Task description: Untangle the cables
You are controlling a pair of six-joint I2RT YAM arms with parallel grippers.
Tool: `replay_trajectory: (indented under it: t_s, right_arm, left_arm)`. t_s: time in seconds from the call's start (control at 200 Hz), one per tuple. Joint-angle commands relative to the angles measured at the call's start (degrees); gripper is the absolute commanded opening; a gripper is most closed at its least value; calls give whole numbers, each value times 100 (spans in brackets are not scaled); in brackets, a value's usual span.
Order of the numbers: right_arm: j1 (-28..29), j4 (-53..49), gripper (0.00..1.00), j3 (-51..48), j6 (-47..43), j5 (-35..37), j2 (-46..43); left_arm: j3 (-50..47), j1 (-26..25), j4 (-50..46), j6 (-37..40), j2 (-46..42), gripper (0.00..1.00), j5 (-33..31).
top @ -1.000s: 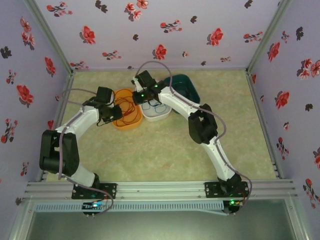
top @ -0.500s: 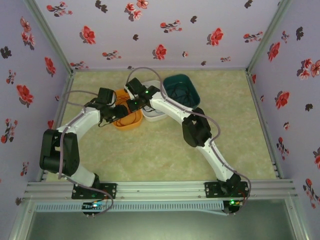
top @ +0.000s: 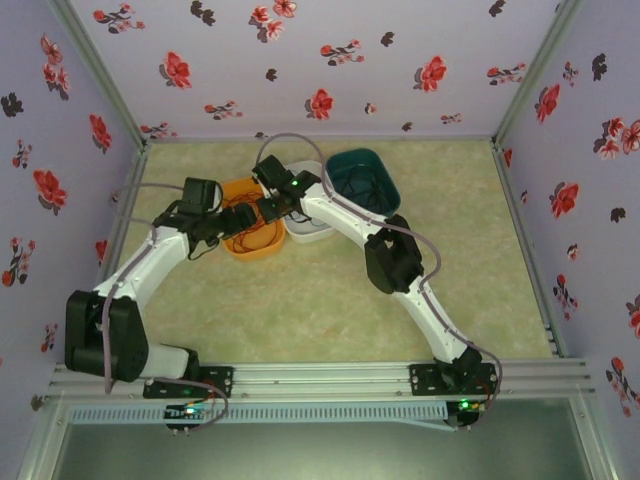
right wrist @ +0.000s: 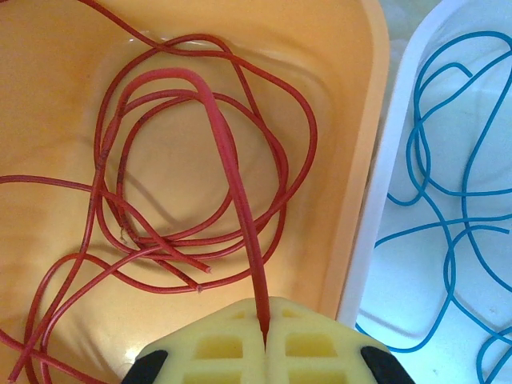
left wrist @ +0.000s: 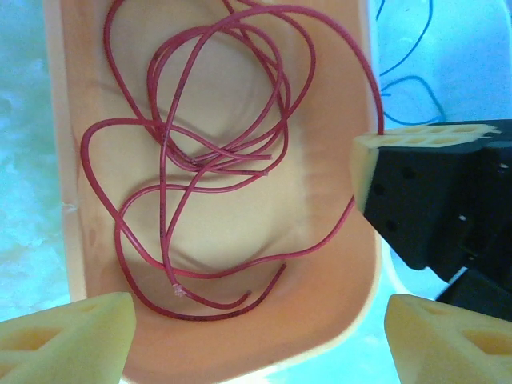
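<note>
Two pincers over the orange tray [right wrist: 352, 176] now: the right pincer [right wrist: 264, 340] is clamped tight on a strand of the red cable [right wrist: 232, 168], which rises from its loose coils on the tray floor. The left pincer [left wrist: 256, 336] hangs above the same coils, jaws spread wide, gripping nothing. The blue cable [right wrist: 410, 156] lies looped in the white tray [right wrist: 388, 160] right alongside.

left hand [left wrist: 256, 340]: spread wide | right hand [right wrist: 264, 340]: clamped on red cable [right wrist: 231, 160]
</note>
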Motion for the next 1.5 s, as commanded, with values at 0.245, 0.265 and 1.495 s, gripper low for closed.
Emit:
replay_trajectory:
  t_s: [0.245,0.265,1.495]
  right_arm:
    - [15,-79,23,352,-15,-86,131]
    - [13,-89,23,370,-15,-86,119]
    - [-1271,1845,78,-6701,1065,2310,-6408]
  left_arm:
    - [-97,108,-442,-3,-723,100,-321]
    - [-97,117,-453,3,-753,100,-342]
    - [-1926,663,396,995,-3533,100,-2793]
